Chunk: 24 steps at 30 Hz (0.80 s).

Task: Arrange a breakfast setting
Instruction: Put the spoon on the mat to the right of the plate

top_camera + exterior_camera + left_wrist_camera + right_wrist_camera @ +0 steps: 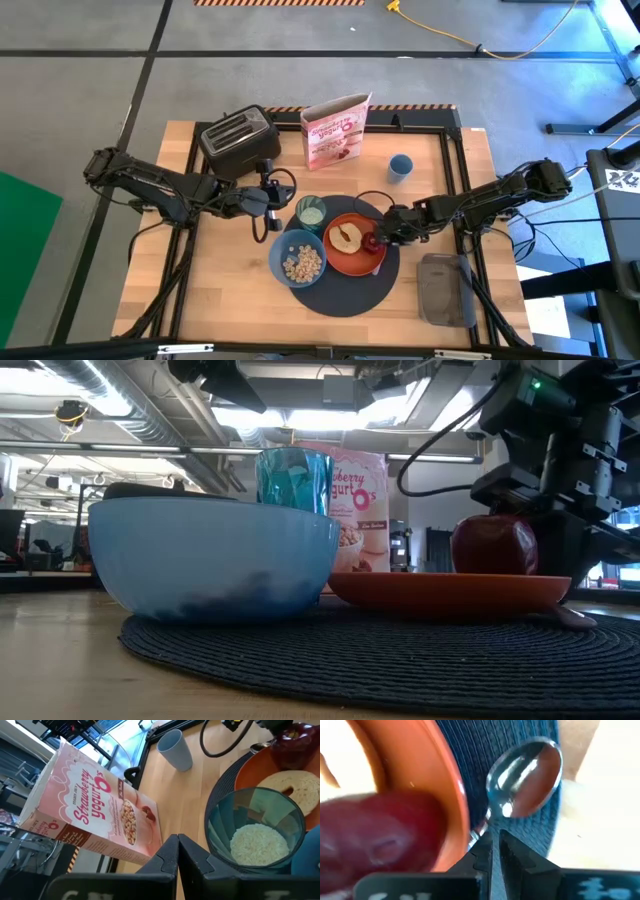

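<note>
Spoon (527, 775) lies on mat (345, 292) beside plate (350, 255), right end effector (495, 851) nearly shut beside its handle; left end effector (177, 857) pressed together near glass (257, 832).

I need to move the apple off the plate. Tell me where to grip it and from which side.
Grip the small red apple across its round middle, coming straight down. It sits upright on the orange plate near the rim, with the toast slice on one side and the right claw close on the other, so side approaches look crowded.
</note>
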### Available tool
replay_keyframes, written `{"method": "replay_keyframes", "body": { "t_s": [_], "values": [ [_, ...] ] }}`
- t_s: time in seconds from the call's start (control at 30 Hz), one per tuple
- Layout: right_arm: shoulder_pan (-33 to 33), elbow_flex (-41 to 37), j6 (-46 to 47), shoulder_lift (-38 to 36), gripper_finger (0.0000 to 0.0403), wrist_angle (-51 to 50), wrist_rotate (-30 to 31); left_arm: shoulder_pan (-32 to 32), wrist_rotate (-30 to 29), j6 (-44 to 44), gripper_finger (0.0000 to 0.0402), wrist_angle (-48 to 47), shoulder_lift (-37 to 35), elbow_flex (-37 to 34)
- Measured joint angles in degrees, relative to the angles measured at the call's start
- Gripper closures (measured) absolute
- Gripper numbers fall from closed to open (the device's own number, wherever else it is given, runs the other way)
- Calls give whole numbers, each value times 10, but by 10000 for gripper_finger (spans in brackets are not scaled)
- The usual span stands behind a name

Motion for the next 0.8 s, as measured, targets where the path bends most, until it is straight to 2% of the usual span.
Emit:
{"method": "replay_keyframes", "body": {
  "t_s": [0.27, 0.4, 0.57, 0.7, 0.8],
  "values": [
    [0, 0, -44, -23, 380, -30, -55, 0, 0, 0, 399, 0, 0, 0],
    [0, 0, -69, -61, 380, -32, -57, 1, 1, -1, 399, 0, 0, 0],
    [0, 1, -77, -94, 380, -93, 36, 6, 2, -3, 399, 2, 0, 0],
    [0, 1, -77, -90, 392, -156, 78, 11, 2, -12, 399, 2, 0, 0],
    [0, 1, -77, -83, 400, -157, 96, 12, 2, -14, 399, 0, 0, 0]
  ]
}}
